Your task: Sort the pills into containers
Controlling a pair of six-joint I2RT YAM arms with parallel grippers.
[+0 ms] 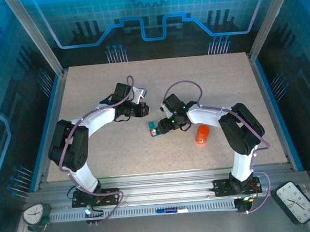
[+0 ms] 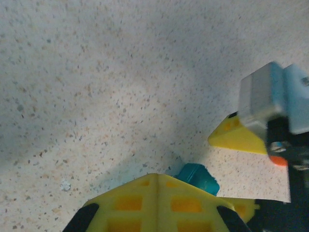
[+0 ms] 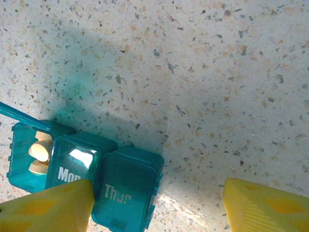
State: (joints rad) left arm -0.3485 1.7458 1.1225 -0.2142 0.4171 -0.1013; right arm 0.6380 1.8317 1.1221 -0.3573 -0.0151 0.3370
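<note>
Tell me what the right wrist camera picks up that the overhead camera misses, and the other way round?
Right wrist view: the teal pill box close up, lids reading "Mon" and "Thur", pale pills in its open end compartment. Overhead view: the orange bottle standing to the right of the box. Shared: the pill box on the speckled table, with the right pincer at it.
</note>
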